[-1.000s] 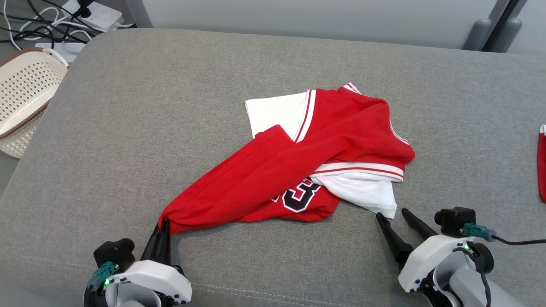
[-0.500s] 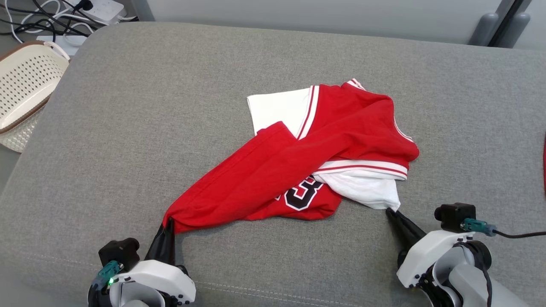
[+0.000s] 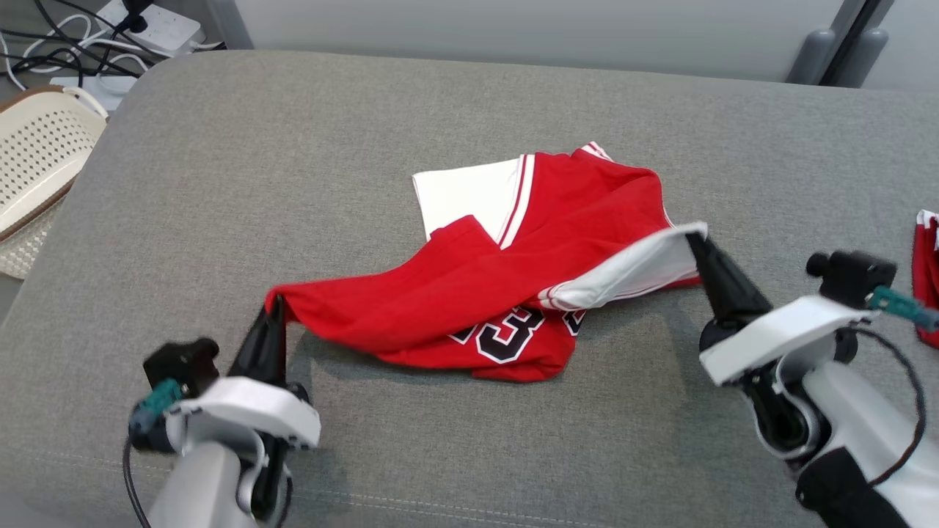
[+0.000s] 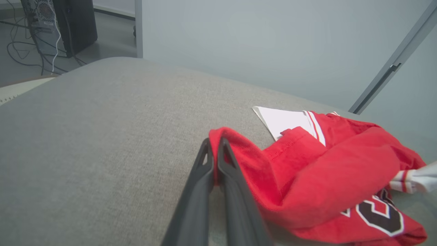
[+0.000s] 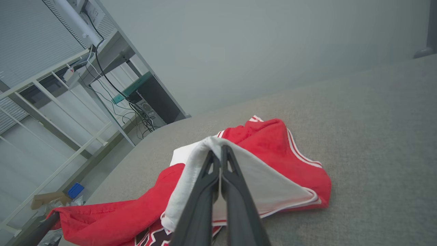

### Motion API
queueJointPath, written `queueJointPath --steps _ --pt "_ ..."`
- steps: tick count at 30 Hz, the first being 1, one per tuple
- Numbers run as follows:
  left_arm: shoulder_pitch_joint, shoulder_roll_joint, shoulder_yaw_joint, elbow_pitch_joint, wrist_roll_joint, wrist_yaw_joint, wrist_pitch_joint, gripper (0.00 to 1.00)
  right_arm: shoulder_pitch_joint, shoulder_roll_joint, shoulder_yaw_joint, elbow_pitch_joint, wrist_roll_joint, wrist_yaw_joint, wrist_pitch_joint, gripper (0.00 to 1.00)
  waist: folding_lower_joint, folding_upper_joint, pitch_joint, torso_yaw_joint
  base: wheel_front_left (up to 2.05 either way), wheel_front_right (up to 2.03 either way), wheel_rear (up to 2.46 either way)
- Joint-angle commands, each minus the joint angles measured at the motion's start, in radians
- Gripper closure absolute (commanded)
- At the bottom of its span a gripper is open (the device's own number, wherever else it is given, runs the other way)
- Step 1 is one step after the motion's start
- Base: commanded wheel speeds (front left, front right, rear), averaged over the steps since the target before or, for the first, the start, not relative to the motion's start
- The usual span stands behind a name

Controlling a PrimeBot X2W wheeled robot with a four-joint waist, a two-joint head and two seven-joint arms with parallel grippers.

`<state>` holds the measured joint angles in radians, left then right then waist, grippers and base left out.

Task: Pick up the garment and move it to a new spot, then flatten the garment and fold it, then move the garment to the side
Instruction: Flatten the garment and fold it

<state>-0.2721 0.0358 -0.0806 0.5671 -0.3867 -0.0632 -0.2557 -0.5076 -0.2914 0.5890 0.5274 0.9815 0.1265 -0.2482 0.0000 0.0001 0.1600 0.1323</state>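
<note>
Right tool (image 3: 697,239) just clamped the garment (image 3: 455,282), hoisting its white edge. Left tool (image 3: 273,311) pinches the red corner: pickup's on.

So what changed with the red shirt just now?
The right pincer shut on the white sleeve of the shirt and lifted it. The left pincer, already gripping the red corner, rose too. The shirt's middle stayed on the grey cushion.

Head camera is looking steeply down; wrist cameras are peering low (close up), sharing the garment (image 3: 469,293) in the lower part of their views.
</note>
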Motion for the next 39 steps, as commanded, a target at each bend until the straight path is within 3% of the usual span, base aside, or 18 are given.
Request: queueJointPath --steps 1,2,7,16,23,26,30,36,37,39 --pt "-0.106 0.042 0.044 -0.019 0.036 -0.020 -0.006 1.00 -0.048 -0.021 -0.030 -0.081 0.010 0.004 -0.013 1.00 0.0000 -0.0001 -0.010 -0.014 0.00 0.00 0.00" --pt "-0.106 0.042 0.044 -0.019 0.036 -0.020 -0.006 1.00 -0.048 -0.021 -0.030 -0.081 0.010 0.004 -0.013 1.00 0.0000 -0.0001 -0.010 -0.014 0.00 0.00 0.00" --pt "-0.333 0.152 0.033 0.062 0.075 -0.055 -0.006 1.00 -0.175 -0.043 -0.127 -0.178 0.005 0.004 -0.013 1.00 0.0000 -0.0001 -0.027 -0.054 0.00 0.00 0.00" --pt "-0.591 0.275 0.042 0.164 0.044 -0.064 0.015 1.00 -0.373 -0.050 -0.256 -0.127 -0.033 0.004 -0.013 1.00 0.0000 -0.0001 -0.048 -0.103 0.00 0.00 0.00" --pt "-0.614 0.272 -0.040 0.195 -0.036 -0.067 0.046 1.00 -0.371 -0.052 -0.206 -0.153 0.010 0.004 -0.013 1.00 0.0000 -0.0001 -0.110 -0.116 0.00 0.00 0.00" --pt "-0.549 0.268 -0.088 0.197 -0.119 -0.067 0.154 1.00 -0.304 -0.081 -0.127 -0.181 0.075 0.004 0.027 1.00 0.0000 -0.0001 -0.127 -0.115 0.00 0.00 0.00" --pt "-0.431 0.267 -0.157 0.172 -0.249 -0.067 0.366 1.00 -0.195 -0.131 -0.012 -0.219 0.163 0.004 0.171 1.00 0.0000 -0.0001 -0.103 -0.111 0.00 0.00 0.00" --pt "-0.299 0.316 -0.297 0.110 -0.347 -0.067 0.670 1.00 -0.132 -0.192 0.165 -0.256 0.267 0.004 0.480 1.00 0.0000 -0.0001 0.012 -0.118 0.00 0.00 0.00" --pt "-0.286 0.317 -0.344 0.075 -0.416 -0.067 0.806 1.00 -0.156 -0.212 0.198 -0.261 0.300 0.004 0.587 1.00 0.0000 -0.0001 0.061 -0.118 0.00 0.00 0.00" --pt "-0.292 0.328 -0.380 0.031 -0.518 -0.067 0.968 1.00 -0.202 -0.226 0.220 -0.246 0.338 0.004 0.711 1.00 0.0000 -0.0001 0.115 -0.116 0.00 0.00 0.00"
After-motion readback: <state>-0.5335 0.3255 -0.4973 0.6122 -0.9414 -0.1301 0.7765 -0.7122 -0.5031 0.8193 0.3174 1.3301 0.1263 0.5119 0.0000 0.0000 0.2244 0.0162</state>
